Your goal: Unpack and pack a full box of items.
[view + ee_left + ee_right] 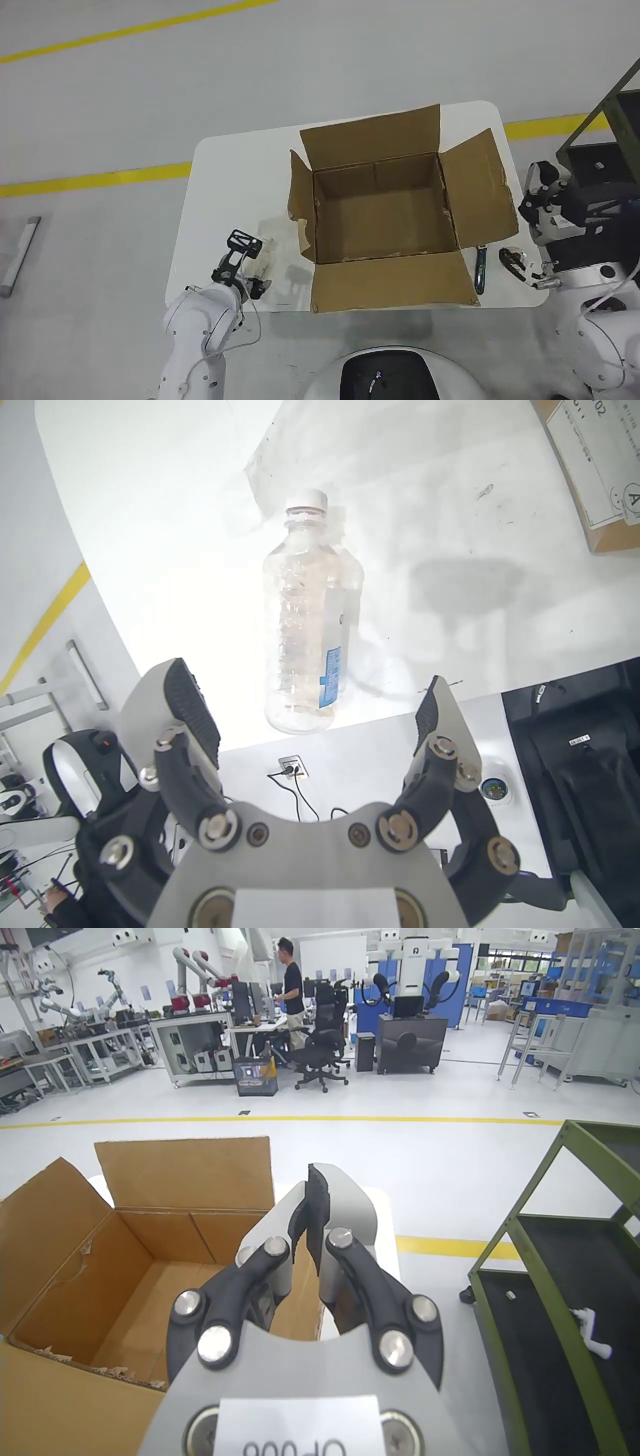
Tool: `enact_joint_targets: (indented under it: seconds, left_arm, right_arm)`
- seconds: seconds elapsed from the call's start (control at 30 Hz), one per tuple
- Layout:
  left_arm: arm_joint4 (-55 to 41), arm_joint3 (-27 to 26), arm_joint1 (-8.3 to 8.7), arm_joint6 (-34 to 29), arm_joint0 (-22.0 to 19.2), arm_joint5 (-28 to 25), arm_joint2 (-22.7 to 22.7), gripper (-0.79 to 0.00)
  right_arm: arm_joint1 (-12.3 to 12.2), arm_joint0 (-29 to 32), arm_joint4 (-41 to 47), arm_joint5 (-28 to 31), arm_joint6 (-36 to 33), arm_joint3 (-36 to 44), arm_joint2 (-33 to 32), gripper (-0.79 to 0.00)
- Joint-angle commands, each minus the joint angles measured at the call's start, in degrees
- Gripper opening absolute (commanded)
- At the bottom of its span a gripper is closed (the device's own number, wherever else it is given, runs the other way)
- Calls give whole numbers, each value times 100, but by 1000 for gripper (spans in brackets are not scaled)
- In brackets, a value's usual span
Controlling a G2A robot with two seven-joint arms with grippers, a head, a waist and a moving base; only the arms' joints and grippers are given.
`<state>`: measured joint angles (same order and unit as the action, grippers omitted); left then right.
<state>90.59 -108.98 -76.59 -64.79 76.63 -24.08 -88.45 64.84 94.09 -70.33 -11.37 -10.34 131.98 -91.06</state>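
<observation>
Item: cardboard box, flaps folded out on all four sides, standing at the middle of the white counter. Its interior was bare cardboard with nothing inside, and the rim nearest the right arm was torn and frayed.

Item: clear plastic bottle with a white cap and a blue-edged label, on the counter to the left of the box and well apart from it. Its base was at the counter's near edge and its cap pointed away. It lay on its side.

Left claw: fingers spread wide and gripping nothing, left of the box. The bottle's base showed between the two ribbed pads without touching either.

Right claw: fingers pressed together with nothing between them, raised just beyond the right-hand flap of the box.

Other stock: a blue-handled tool lay on the counter just beside the box's near right corner, with a small metal piece next to it, too small to identify. An olive-green cart stood farther right of the box, with a small white part on its dark shelf.
</observation>
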Motion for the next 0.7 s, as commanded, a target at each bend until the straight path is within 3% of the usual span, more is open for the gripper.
enact_joint_targets:
  seconds: [0.0,0.17,0.23,0.33,0.53,0.67]
  left_arm:
    - [-9,-1,-1,-1,1,0,-1,0]
    - [-83,33,-5,29,17,34,-3,0]
    - [-848,283,-26,-127,-34,121,-62,0]
    - [-1609,649,-19,-684,-480,199,-203,0]
    - [-2339,1650,17,-1196,-1216,260,-207,0]
    - [-2083,2131,51,-1133,-1541,348,-76,0]
  right_arm:
    - [9,31,-99,8,19,-33,47,-785]
    - [36,41,-306,19,42,-124,201,-785]
    - [47,27,-355,40,44,-156,256,-785]
    - [64,16,-390,75,33,-217,326,-785]
    - [98,-5,-419,104,3,-323,424,-785]
    - [116,-31,-495,118,-4,-359,443,-785]
